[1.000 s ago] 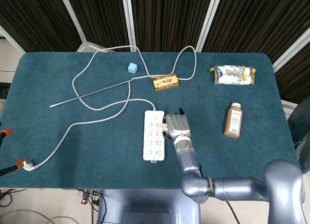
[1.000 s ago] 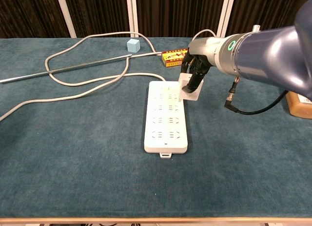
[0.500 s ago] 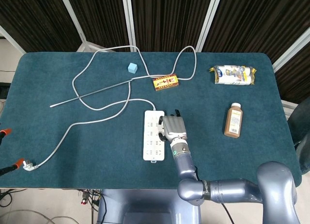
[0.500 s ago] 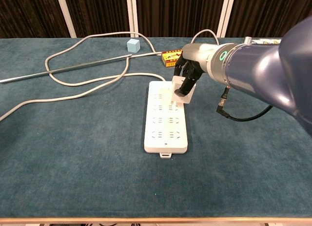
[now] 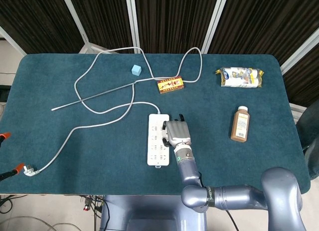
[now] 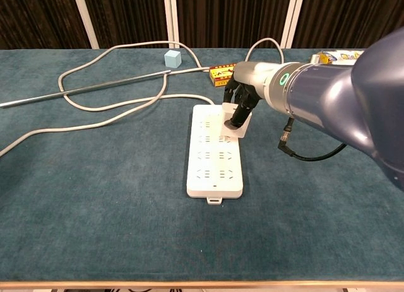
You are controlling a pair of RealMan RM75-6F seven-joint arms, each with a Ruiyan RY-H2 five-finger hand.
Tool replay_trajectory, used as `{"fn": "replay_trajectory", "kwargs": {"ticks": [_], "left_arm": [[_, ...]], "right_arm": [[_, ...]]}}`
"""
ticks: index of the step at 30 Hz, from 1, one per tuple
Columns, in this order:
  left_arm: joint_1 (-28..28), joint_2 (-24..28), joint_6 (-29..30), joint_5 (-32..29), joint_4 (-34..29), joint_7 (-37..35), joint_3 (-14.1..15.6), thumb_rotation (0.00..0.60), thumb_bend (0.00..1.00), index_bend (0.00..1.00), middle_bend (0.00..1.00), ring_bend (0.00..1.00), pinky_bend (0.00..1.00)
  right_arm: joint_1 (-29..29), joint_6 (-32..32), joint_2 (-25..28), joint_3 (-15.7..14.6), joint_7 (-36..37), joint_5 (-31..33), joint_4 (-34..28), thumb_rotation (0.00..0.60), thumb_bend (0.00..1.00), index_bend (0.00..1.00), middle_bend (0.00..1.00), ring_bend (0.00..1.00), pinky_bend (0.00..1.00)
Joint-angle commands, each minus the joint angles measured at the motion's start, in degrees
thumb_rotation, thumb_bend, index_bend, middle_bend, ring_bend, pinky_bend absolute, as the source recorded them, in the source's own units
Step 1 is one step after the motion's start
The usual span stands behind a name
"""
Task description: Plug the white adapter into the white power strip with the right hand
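Observation:
The white power strip (image 5: 158, 146) (image 6: 213, 158) lies flat in the middle of the table, its cord running off to the back left. My right hand (image 5: 177, 132) (image 6: 239, 99) holds the white adapter (image 6: 234, 120) from above, over the strip's right edge near its far end. The adapter's lower edge sits on or just above the strip's sockets; I cannot tell whether its pins are in. From the head camera the hand hides most of the adapter. My left hand shows only at the left edge of the head view.
A yellow-red box (image 5: 171, 85) (image 6: 225, 72) and a small blue cube (image 5: 135, 70) (image 6: 172, 57) lie behind the strip. A thin metal rod (image 5: 99, 95) crosses the left back. A brown bottle (image 5: 240, 123) and a snack packet (image 5: 240, 77) sit on the right.
My right hand has carried the adapter leftward and down, from beside the strip's right edge to over its sockets.

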Motion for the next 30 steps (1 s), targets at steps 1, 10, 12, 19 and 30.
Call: {"fn": "replay_trajectory", "kwargs": {"ticks": [1,10,12,19,30], "left_arm": [[0.0,0.0,0.0,0.0,0.0,0.1,0.0,0.600,0.09,0.21,0.01,0.00,0.00],[-0.1,-0.1,-0.2,-0.2,0.0,0.4,0.0,0.600,0.09,0.21,0.01,0.00,0.00],[-0.1,-0.1,-0.1,-0.3,0.0,0.4,0.0,0.600,0.09,0.21,0.01,0.00,0.00],[-0.1,-0.2,-0.2,-0.4,0.0,0.6,-0.1,0.600,0.09,0.21,0.01,0.00,0.00],[-0.1,-0.3,-0.3,-0.5,-0.1,1.0,-0.1,0.600,0.09,0.21,0.01,0.00,0.00]], "right_arm": [[-0.1,-0.2,-0.1,0.0,0.0,0.0,0.1,0.600,0.56,0.56,0.49,0.30,0.01],[-0.4,-0.5,-0.6,-0.1,-0.2,-0.6,1.1,0.600,0.56,0.56,0.49,0.30,0.02],[-0.4,-0.6,-0.7,-0.1,-0.1,-0.6,1.3,0.600,0.56,0.56,0.49,0.30,0.02],[-0.5,-1.3,-1.2,0.0,-0.3,-0.6,2.2,0.600,0.56,0.56,0.49,0.30,0.02],[-0.9,-2.3,-1.4,0.0,-0.2,-0.6,2.9,0.600,0.56,0.56,0.49,0.30,0.02]]}}
